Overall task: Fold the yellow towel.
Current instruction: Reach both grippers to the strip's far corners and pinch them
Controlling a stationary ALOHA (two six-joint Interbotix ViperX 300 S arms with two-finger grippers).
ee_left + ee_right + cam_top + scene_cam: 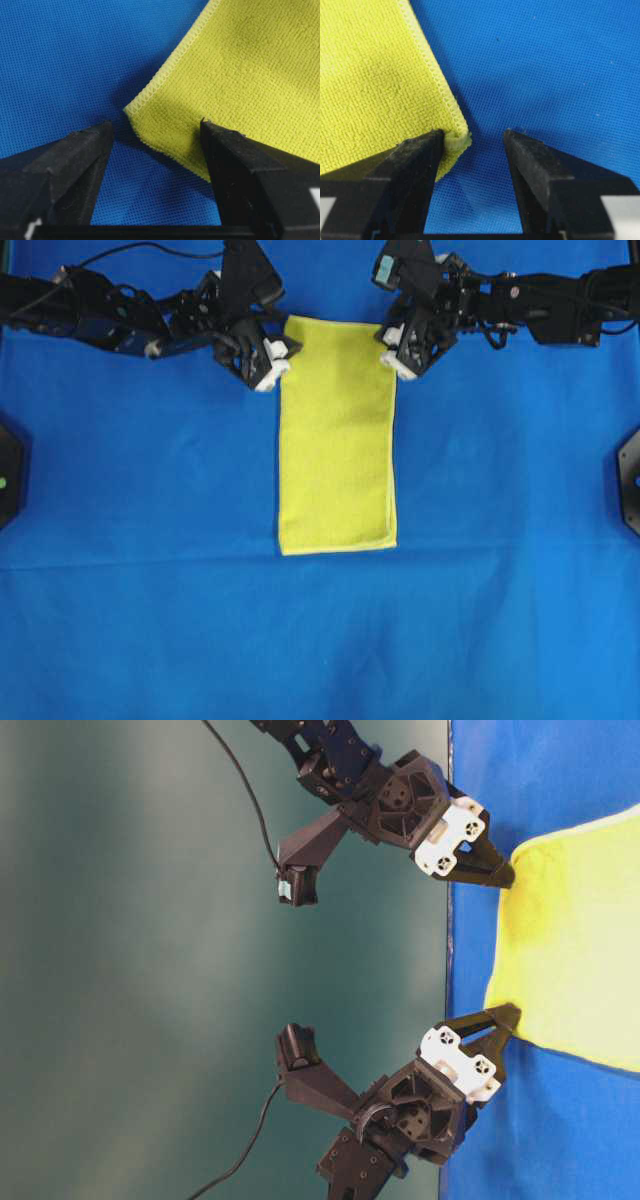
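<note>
The yellow towel [338, 435] lies flat on the blue cloth as a tall, narrow folded rectangle. My left gripper [287, 355] stands open at its far left corner. In the left wrist view that corner [145, 112] sits between the two black fingers [80, 160], and the towel [250, 70] touches the right one. My right gripper [393, 350] stands open at the far right corner. The right wrist view shows the towel's corner [457, 139] against the left finger [410, 165], with blue cloth in the rest of the gap. In the table-level view both grippers [503, 872] [508, 1022] touch the towel's edge [570, 950].
The big blue cloth [150, 540] covers the whole table. Black arm bases sit at the left edge [8, 475] and right edge [630, 475]. Both arms reach in from the far corners, and the towel's near end [338, 545] lies about mid-table.
</note>
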